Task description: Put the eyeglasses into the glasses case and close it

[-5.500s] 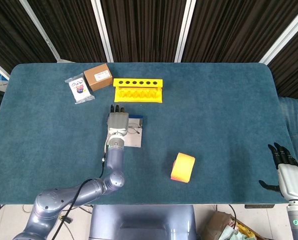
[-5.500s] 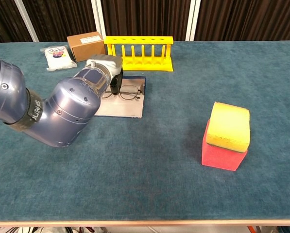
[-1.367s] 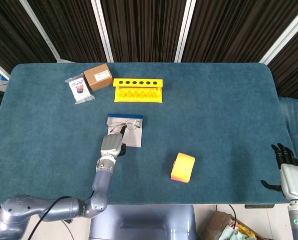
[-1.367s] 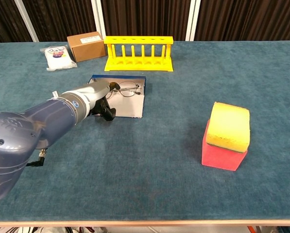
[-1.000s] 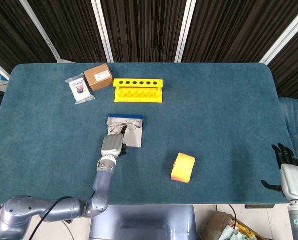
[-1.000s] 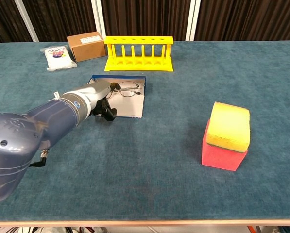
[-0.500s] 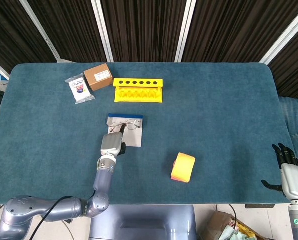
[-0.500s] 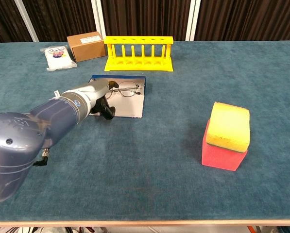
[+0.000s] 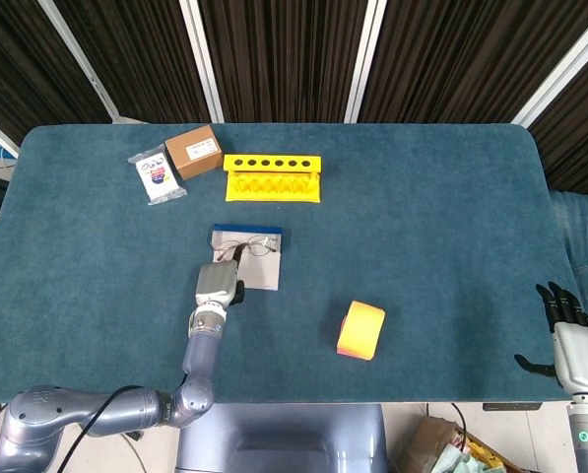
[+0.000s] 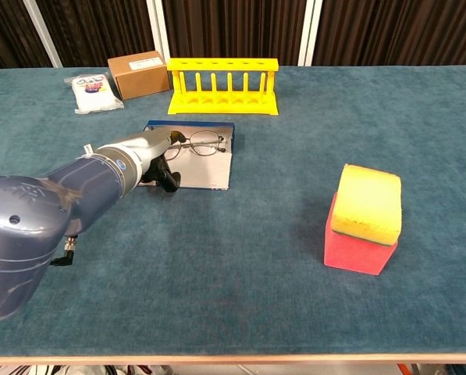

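Eyeglasses (image 10: 199,144) now farther inside case (image 10: 209,173)

Bright, even overhead light, soft shadows (both views sharp, no glare).

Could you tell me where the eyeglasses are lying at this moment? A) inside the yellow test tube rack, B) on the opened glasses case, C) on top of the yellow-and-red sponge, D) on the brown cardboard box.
B: the eyeglasses lie on the flat, opened glasses case, with the left hand at their left end; the sponge, rack and box carry nothing.
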### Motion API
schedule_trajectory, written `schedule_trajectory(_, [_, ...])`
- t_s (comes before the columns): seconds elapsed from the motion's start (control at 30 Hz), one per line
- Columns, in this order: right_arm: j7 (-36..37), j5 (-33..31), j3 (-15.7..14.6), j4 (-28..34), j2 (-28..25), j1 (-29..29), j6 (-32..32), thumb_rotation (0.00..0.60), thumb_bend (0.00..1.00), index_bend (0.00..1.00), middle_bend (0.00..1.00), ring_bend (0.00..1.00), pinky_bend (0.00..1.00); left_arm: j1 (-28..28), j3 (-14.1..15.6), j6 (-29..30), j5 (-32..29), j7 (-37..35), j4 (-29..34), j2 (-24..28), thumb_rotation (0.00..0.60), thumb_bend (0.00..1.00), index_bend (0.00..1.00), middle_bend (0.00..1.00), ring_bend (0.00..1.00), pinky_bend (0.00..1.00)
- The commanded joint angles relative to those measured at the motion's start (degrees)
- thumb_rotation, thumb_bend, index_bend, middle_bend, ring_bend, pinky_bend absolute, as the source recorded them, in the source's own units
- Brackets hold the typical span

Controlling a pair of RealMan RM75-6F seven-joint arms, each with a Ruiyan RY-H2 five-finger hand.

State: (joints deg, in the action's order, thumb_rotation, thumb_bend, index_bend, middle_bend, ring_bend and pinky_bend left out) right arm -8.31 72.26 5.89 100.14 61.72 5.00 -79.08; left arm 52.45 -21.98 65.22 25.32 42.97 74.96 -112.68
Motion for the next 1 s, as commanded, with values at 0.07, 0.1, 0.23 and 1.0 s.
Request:
schedule_trajectory(0.07, [0.0, -0.1, 0.0, 0.1, 0.0, 0.0, 0.0, 0.6, 0.0, 0.0, 0.0, 0.0, 0.21, 0.0, 0.0, 0.1, 0.1, 0.0, -0.2, -0.1, 0.6, 0.57, 0.0, 0.87, 0.85, 0.83])
schedule_trajectory(0.1, [0.0, -0.1, 0.1, 0.1, 0.0, 0.0, 0.0, 0.6, 0.0, 0.0, 0.0, 0.0, 0.21, 0.0, -0.1, 0.1, 0.1, 0.0, -0.2, -0.2, 0.6, 0.57, 0.0, 0.87, 0.85, 0.83])
schedule_trajectory(0.23, [-0.1, -0.1, 0.0, 0.0, 0.0, 0.0, 0.0, 0.6, 0.0, 0.0, 0.0, 0.0, 0.21, 0.1, -0.2, -0.1, 0.0, 0.1, -0.5, -0.4, 0.6, 0.57, 0.0, 0.87, 0.85, 0.83])
schedule_trajectory(1.0, [-0.2, -0.8, 0.1, 0.5, -0.2, 0.1, 0.4, 0.6, 0.0, 0.0, 0.0, 0.0, 0.21, 1.7, -2.1, 0.4, -1.0, 2.3, -4.7, -1.8, 0.6, 0.57, 0.0, 0.87, 0.86, 0.83])
